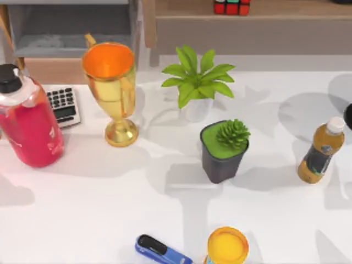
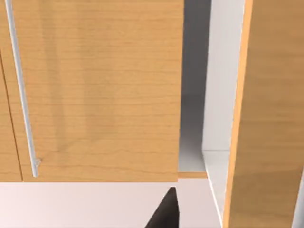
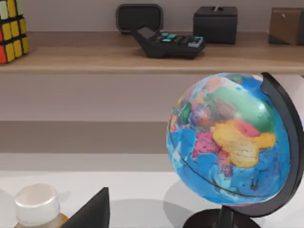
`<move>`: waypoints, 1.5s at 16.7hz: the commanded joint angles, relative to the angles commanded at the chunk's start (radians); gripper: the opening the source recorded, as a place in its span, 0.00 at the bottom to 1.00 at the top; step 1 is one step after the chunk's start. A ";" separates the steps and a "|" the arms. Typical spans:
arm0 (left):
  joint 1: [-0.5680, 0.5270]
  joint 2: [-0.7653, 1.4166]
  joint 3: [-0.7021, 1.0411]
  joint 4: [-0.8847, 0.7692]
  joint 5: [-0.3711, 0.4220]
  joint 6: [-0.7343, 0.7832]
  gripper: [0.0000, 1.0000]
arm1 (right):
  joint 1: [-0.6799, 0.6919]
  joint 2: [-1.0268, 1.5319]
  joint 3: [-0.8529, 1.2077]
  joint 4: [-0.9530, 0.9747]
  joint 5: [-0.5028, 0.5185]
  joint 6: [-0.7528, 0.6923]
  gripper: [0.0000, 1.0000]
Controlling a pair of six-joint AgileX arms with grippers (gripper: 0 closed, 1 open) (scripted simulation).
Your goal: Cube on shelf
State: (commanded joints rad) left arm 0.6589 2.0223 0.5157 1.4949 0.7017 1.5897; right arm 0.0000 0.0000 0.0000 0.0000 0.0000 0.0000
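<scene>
Up on the wide light-brown wooden shelf at the back of the table, the small puzzle cube of red, green and orange tiles on a black grid already sits on the board, apart from any fingers. From the right wrist camera the cube rests at the shelf's near edge, level with a black calculator further along, beyond a blue desk globe. By my judgement the right arm faces it more directly; the left looks at wooden cabinet panels. Whether either gripper's fingers are released or clenched, I cannot tell.
</scene>
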 joint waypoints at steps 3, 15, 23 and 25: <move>0.000 0.000 0.000 0.000 0.000 0.000 0.17 | 0.000 0.000 0.000 0.000 0.000 0.000 1.00; 0.001 0.012 0.002 -0.012 -0.002 -0.004 0.00 | 0.000 0.000 0.000 0.000 0.000 0.000 1.00; -0.112 0.096 0.206 -0.125 -0.113 -0.008 0.00 | 0.000 0.000 0.000 0.000 0.000 0.000 1.00; -0.119 0.101 0.218 -0.133 -0.120 -0.009 0.00 | 0.000 0.000 0.000 0.000 0.000 0.000 1.00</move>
State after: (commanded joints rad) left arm 0.5396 2.1233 0.7338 1.3622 0.5813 1.5809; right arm 0.0000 0.0000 0.0000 0.0000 0.0000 0.0000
